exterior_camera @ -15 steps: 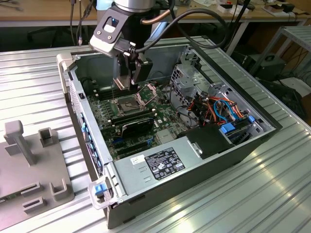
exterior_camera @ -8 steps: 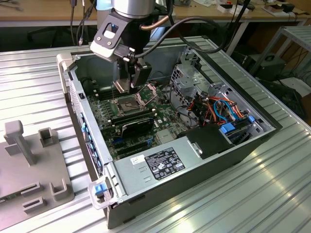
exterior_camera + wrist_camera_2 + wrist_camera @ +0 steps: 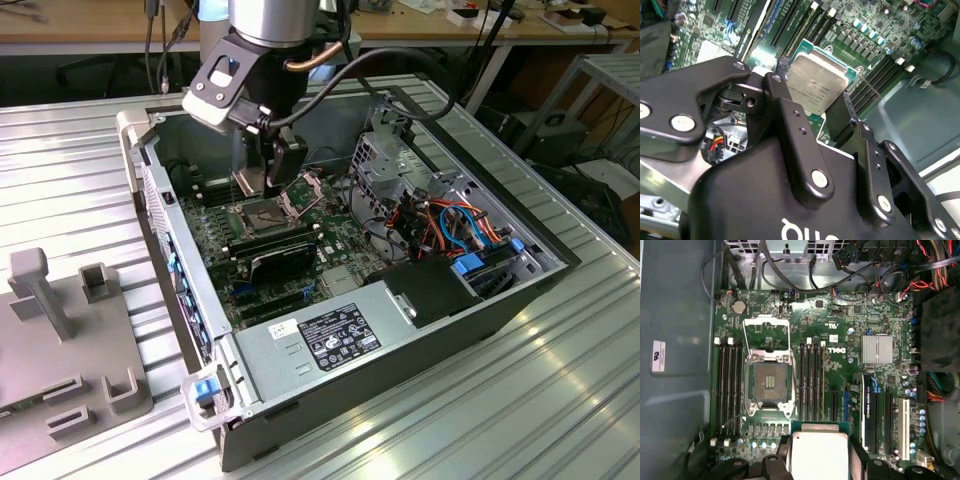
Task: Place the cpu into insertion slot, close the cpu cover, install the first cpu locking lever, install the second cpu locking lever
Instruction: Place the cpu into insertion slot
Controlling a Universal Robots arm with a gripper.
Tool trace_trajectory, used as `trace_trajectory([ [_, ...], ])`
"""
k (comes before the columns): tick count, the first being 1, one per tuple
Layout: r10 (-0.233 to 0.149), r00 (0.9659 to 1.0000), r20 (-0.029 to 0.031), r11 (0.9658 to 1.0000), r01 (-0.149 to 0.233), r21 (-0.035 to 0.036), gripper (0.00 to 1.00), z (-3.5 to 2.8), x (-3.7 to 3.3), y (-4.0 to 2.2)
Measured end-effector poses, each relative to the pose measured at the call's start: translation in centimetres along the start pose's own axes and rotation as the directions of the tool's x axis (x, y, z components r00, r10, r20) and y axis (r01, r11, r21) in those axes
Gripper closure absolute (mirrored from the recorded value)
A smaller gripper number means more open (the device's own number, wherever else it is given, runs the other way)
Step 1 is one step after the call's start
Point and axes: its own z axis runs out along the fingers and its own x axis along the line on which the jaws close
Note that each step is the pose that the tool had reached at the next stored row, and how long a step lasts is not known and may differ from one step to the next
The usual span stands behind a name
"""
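while hanging over the open computer case [image 3: 450,350], the claw [image 3: 815,97] is clamping the cpu [image 3: 817,85] between its two black fingers [image 3: 785,105], metal top facing up. insertion slot [image 3: 769,385]: lying bare on the motherboard [image 3: 840,340], below and ahead of the claw, apart from the chip. cpu cover [image 3: 766,332]: sitting swung open just beyond the slot, farther from the claw.
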Motion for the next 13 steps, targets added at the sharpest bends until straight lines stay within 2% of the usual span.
trace_trajectory([
  [3, 0.009, 1.0, 0.0003, 1.0, -0.009, 0.0003, 0.45, 0.34, 0.03, 0.57],
  [4, 0.012, 0.9999, 0.0004, 0.9999, -0.012, 0.0005, 0.45, 0.52, 0.09, 1.03],
  [5, 0.013, 0.9999, 0.0004, 0.9999, -0.013, 0.0005, 0.45, 0.57, 0.1, 1.18],
  [7, 0.013, 0.9999, 0.0002, 0.9999, -0.013, 0.0005, 0.45, 0.68, 0.1, 1.37],
  [13, 0.013, 0.9999, 0.0004, 0.9999, -0.013, 0.0006, 0.45, 0.77, 0.1, 1.39],
])
